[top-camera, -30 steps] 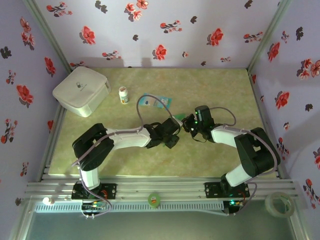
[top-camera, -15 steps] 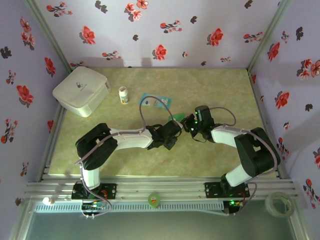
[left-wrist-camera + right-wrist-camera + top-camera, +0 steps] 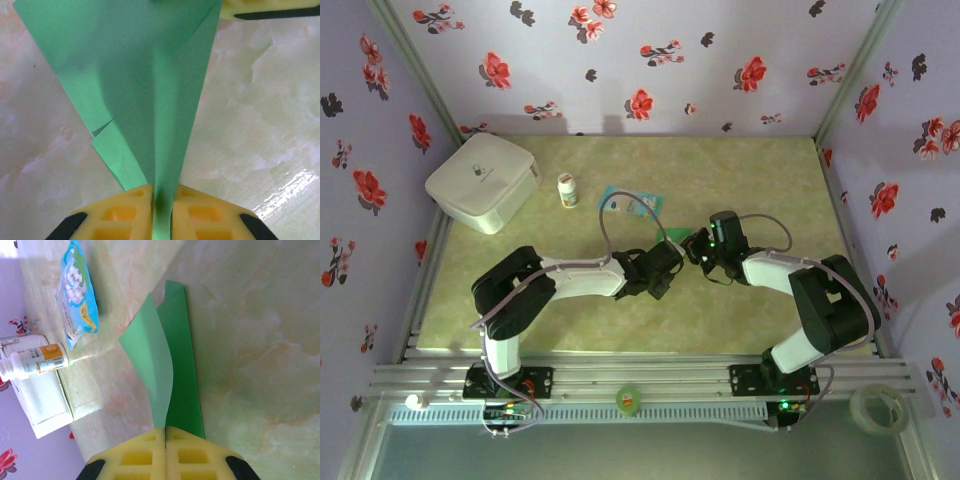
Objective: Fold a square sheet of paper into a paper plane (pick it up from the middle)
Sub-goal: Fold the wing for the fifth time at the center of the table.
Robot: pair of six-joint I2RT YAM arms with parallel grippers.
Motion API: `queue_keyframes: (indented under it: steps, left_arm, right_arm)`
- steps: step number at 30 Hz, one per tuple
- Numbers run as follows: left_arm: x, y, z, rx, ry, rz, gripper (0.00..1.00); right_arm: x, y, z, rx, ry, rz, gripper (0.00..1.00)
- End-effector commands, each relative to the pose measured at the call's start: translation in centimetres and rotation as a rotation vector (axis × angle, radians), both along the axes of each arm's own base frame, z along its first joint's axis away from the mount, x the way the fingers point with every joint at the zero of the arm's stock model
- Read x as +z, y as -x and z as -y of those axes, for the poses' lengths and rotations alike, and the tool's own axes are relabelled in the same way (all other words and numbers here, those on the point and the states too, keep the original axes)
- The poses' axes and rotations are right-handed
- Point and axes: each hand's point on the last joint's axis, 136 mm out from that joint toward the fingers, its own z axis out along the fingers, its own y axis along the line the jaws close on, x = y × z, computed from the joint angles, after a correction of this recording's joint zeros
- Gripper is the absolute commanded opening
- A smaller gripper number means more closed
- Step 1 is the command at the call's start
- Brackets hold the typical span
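Green paper (image 3: 135,75) is sitting mid-worktop (image 3: 770,180), slightly toward the far edge, spanning the gap between the two grippers. It is showing as a tapering, layered shape with lengthwise creases, and one loose flap is curling up in the right wrist view. Cannot tell whether it is resting on the surface or hanging just clear. Handling, judged: very light and thin, limp across the flats, stiffer along the creases, probably sliding under smooth pads if dragged sideways, and tearing or creasing wrongly if the arms are pulling apart. The layered lengthwise fold is looking like the best hold, not the single flap. Left gripper (image 3: 161,212) is closing on the narrow end, yellow fingers (image 3: 120,215) nearly meeting on the folded strip. Right gripper (image 3: 165,440) is pressing its fingers together on the opposite end, paper emerging from the seam. Left arm (image 3: 580,280) and right arm (image 3: 780,272) are reaching inward from the near edge, forearms low, wrists facing each other, grippers just beside one another.
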Motion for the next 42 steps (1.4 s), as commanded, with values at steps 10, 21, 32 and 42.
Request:
queue_keyframes:
  steps: [10, 21, 32, 42]
  left_arm:
    - [-1.2, 0.3, -0.1, 0.023, -0.007, -0.019, 0.14]
    - [-2.7, 0.9, 0.7, 0.007, -0.017, -0.083, 0.16]
    - [-1.9, 1.6, 1.8, 0.031, 0.263, -0.324, 0.02]
    - [-1.3, 0.4, 2.0, 0.076, 0.611, -0.592, 0.00]
  right_arm:
    - [1.2, 1.7, 5.1, 0.003, 0.260, -0.002, 0.43]
    - [1.6, 3.1, 7.3, 0.004, 0.285, -0.007, 0.45]
    - [1.8, 3.7, 3.5, 0.199, 0.146, 0.085, 0.37]
    - [1.2, 4.3, 0.9, 0.332, 0.124, 0.119, 0.28]
